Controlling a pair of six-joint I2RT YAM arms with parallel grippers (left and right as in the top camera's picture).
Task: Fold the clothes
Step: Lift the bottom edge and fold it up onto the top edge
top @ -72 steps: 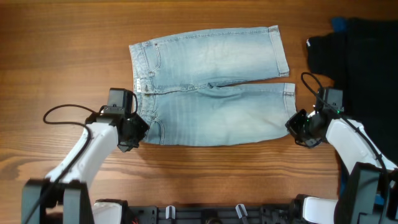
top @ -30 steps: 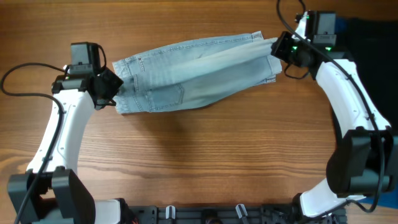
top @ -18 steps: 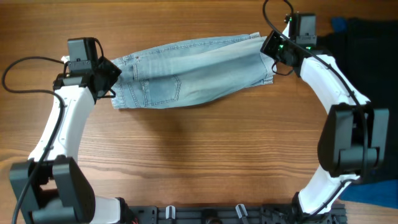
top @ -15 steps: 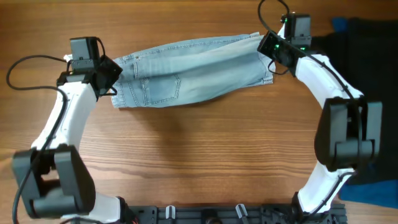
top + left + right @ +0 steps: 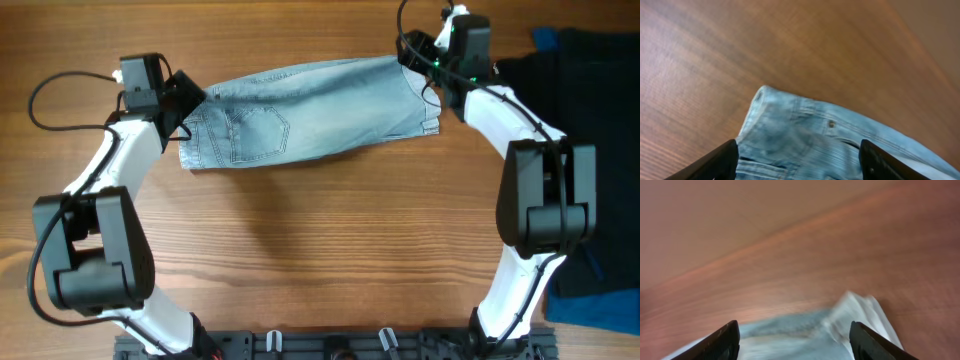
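Pair of light-blue faded denim shorts (image 5: 310,110) lies flat on the far half of the brown wooden table (image 5: 320,250), stretched between the two arms. Waistband end is at the robot's left, cuffed hems at its right, one stitched back pocket (image 5: 260,130) facing up. Looks already doubled leg over leg, so I'd judge one cross fold is left. Left gripper (image 5: 185,95) sits at the waistband corner. Its wrist view shows both fingers (image 5: 720,162) spread wide with the rolled waistband edge (image 5: 757,107) lying loose ahead of them, so jaws apart and nothing pinched. Right gripper (image 5: 415,55) is at the far hem corner, same picture: fingers wide, pale hem corner (image 5: 860,312) free on the wood, no hold. Handling guess: denim is soft but has body, heavier than shirt cloth, not fragile, and it should drag on the wood rather than slide. The waistband and cuffs are the thick, stiff parts and the best pinch points, while mid-panel would just bunch. For the next fold I'd pinch both layers at the hem-end corners. Black garment (image 5: 580,80) and dark blue fabric (image 5: 545,40) sit near the right arm, apart from the shorts, so keep clear.
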